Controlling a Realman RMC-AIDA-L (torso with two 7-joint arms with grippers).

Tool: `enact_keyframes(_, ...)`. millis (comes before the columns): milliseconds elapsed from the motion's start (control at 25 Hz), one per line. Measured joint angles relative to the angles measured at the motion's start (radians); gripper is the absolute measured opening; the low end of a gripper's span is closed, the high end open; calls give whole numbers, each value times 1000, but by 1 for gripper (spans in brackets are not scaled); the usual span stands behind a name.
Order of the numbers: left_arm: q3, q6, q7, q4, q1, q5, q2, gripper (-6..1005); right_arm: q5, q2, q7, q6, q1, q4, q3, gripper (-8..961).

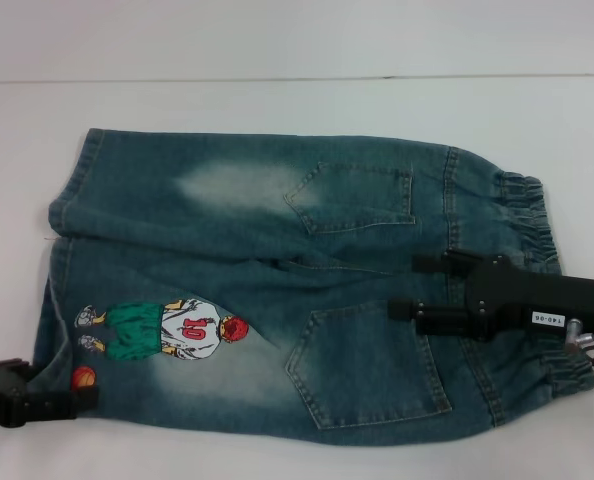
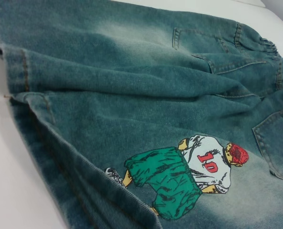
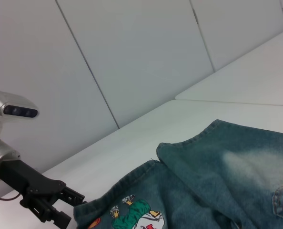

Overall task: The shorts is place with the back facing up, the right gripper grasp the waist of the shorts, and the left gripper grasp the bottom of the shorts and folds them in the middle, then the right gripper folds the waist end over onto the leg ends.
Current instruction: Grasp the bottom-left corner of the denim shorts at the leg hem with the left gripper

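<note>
Blue denim shorts (image 1: 277, 250) lie flat with the back pockets up, the elastic waist (image 1: 532, 215) to the right and the leg ends to the left. A cartoon basketball player print (image 1: 167, 330) marks the near leg. My right gripper (image 1: 427, 287) hovers open over the near back pocket (image 1: 367, 365), just inside the waistband. My left gripper (image 1: 82, 397) sits at the near left corner by the leg hem. The right wrist view shows the left gripper (image 3: 74, 212) open at the hem's edge. The left wrist view shows the shorts (image 2: 132, 95), the print (image 2: 189, 171) and some of the white table.
The white table (image 1: 277, 100) extends beyond the shorts on all sides. A pale wall of panels (image 3: 132, 57) rises behind the table's far left side. The left arm's silver wrist camera (image 3: 13, 107) shows in the right wrist view.
</note>
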Motion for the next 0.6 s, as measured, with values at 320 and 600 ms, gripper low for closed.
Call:
enact_keyframes(320, 7, -12, -14, 6, -10, -2, 0, 903, 0, 0, 0, 0, -1, 0, 1, 946)
enact_keyframes(600, 51, -36, -28, 6, -5, 2, 3, 876, 0, 0, 0, 0, -2, 0, 5, 946)
